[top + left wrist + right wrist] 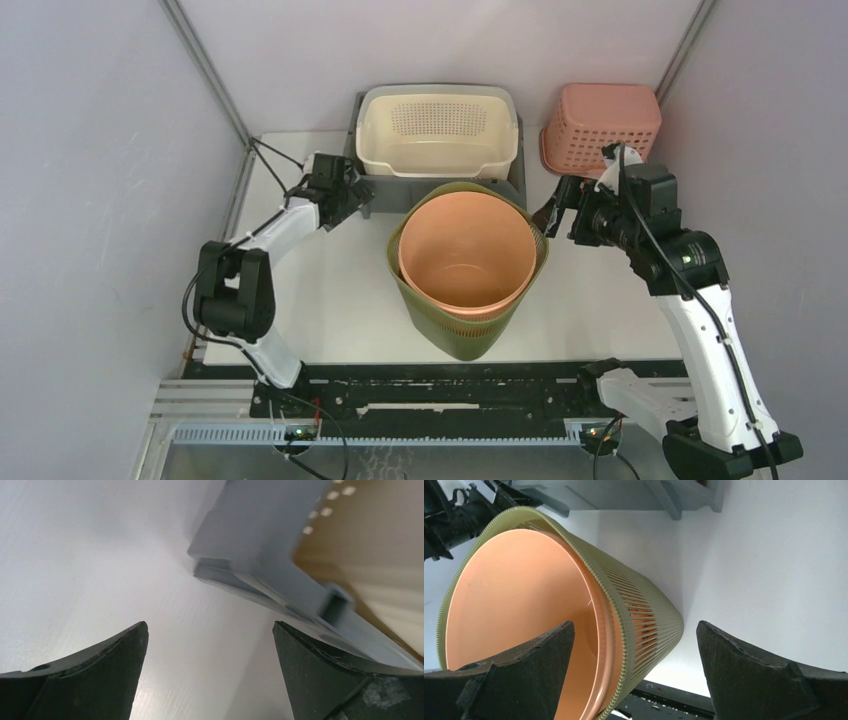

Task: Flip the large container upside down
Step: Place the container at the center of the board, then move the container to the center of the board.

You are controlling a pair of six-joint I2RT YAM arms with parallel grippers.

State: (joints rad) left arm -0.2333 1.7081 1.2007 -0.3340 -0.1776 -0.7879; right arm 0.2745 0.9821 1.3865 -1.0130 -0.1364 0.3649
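The large container [470,335] is a green slatted bin with an orange pail [465,250] nested inside. It stands upright, mouth up, in the middle of the table. My right gripper [553,215] hovers open beside its right rim. In the right wrist view the container's rim and slatted wall [644,615] run between the wide-apart fingers of the right gripper [634,630], without clear contact. My left gripper [365,197] is open, low over the table left of the container's back rim. In its own wrist view the left gripper [210,630] holds nothing between its fingers.
A cream perforated basket [437,130] sits on a grey tray [260,545] just behind the container, close to my left gripper. A pink basket [600,125] lies upside down at the back right. Walls close in on both sides.
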